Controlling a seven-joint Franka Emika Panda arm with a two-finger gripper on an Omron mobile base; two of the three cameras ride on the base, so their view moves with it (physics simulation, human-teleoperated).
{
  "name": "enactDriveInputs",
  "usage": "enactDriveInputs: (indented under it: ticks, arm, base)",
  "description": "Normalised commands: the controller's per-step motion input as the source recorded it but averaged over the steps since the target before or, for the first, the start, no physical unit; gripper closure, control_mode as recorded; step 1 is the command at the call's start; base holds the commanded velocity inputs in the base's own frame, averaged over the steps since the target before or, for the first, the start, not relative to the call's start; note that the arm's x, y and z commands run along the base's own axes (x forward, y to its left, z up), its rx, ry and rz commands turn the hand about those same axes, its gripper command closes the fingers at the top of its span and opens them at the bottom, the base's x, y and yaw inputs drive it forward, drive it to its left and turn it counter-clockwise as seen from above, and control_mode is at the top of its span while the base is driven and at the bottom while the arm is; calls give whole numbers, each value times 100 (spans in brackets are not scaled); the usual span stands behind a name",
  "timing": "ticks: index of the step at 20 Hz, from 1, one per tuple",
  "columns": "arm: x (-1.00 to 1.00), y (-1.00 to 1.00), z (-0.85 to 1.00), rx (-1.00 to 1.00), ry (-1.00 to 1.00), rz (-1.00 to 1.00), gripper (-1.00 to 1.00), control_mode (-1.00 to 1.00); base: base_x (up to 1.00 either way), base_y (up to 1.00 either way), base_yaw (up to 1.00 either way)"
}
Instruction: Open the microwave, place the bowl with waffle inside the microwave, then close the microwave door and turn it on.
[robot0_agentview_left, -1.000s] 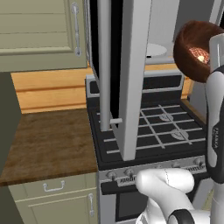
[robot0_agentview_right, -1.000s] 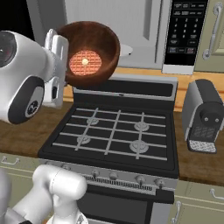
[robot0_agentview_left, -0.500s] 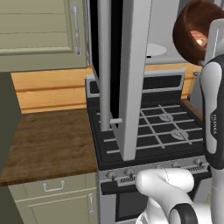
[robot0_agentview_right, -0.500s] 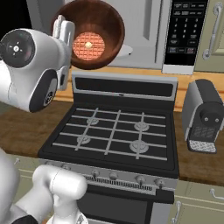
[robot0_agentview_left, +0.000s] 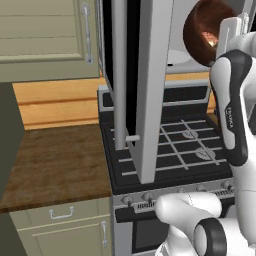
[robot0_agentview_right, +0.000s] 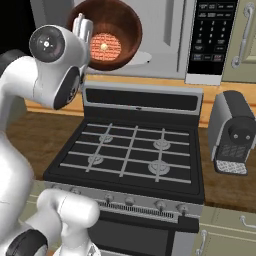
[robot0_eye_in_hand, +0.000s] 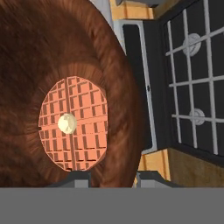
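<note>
One bowl with waffle (robot0_agentview_right: 111, 36) gripped at its rim by closed jaws, raised before open microwave (robot0_agentview_right: 170, 35), above stove (robot0_agentview_right: 130, 152)

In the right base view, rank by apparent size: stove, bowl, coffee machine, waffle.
1. stove
2. bowl, though held nearer the camera, so inflated
3. coffee machine, close to the bowl; unsure
4. waffle

We are holding the round reddish-brown bowl (robot0_agentview_right: 112, 35) with its orange waffle (robot0_agentview_right: 105, 47) at upper left, before the silver-grey microwave's (robot0_agentview_right: 165, 35) open cavity.
</note>
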Motion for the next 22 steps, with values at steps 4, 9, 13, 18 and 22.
enactDriveInputs:
  ticks: [4, 9, 13, 18, 22]
  arm:
    - [96, 22, -4, 0, 3, 21, 100, -100]
    - [66, -10, 0, 0, 6, 8, 100, -100]
    - [47, -10, 0, -7, 3, 0, 100, -100]
    - [42, 0, -1, -14, 3, 0, 100, -100]
    - [44, 0, -5, -10, 1, 0, 100, -100]
  base:
    - [0, 0, 0]
    - [0, 0, 0]
    - [0, 0, 0]
    - [0, 0, 0]
    - [0, 0, 0]
